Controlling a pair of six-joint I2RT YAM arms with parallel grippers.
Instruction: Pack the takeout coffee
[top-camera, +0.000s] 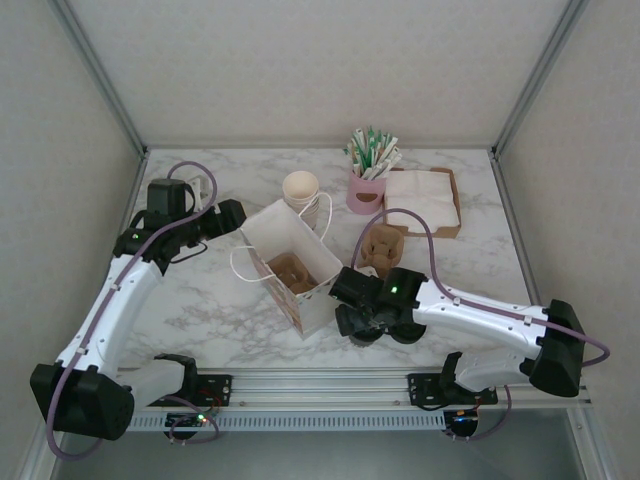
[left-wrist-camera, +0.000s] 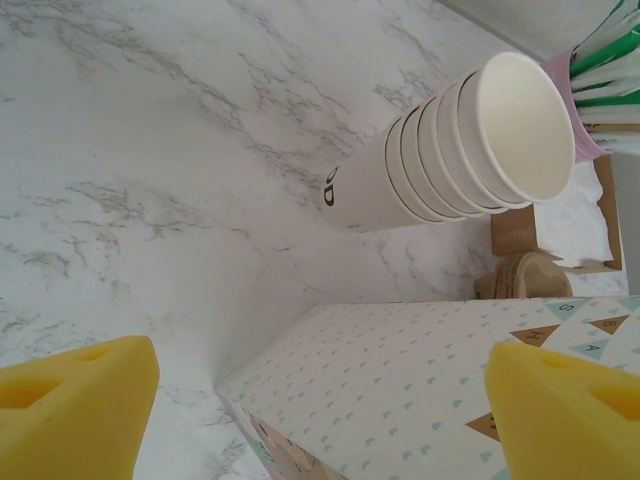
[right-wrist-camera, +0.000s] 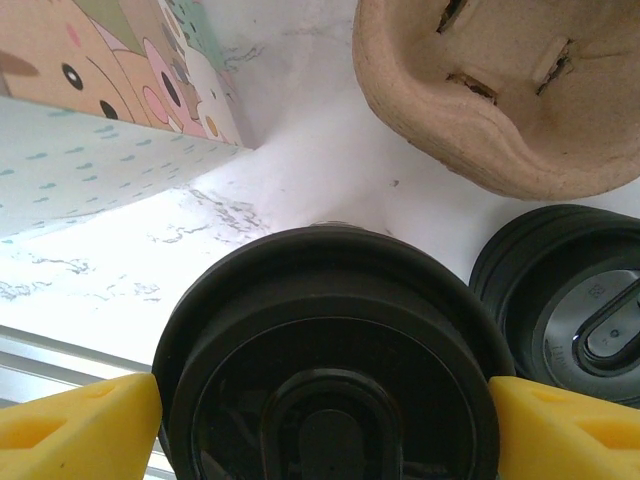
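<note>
Your right gripper (right-wrist-camera: 320, 420) is standing spread around the coffee (right-wrist-camera: 330, 400). Its yellow pads (right-wrist-camera: 70, 425) are sitting right at either side of the black lid's rim, and you cannot tell whether they are pressing it or just clearing it. The coffee is standing on the table (right-wrist-camera: 300, 160), directly under that wrist. Just right of the hand, a second black lid (right-wrist-camera: 570, 310) is lying close beside the coffee; the raised mark on its top is too small to read. Ahead of the hand a brown pulp carrier (right-wrist-camera: 500, 90) is resting on the marble. Ahead and to the left, the bag (right-wrist-camera: 90, 150) is showing cartoon animal faces and a field of tiny teal drops.

Your left gripper (left-wrist-camera: 320, 415) is hanging spread wide, pinching nothing, with its pads (left-wrist-camera: 70, 405) flanking the bag's patterned side and its bunting triangles. Beyond that hand a stack of cream cups (left-wrist-camera: 470, 150) is standing. The outer cup is carrying black letters that are reading like "OD", with the rest hidden. Farther off, a pink holder (left-wrist-camera: 585, 115) of green-and-white sticks is sitting by a napkin tray (left-wrist-camera: 515, 235), whose faint print is unreadable.
</note>
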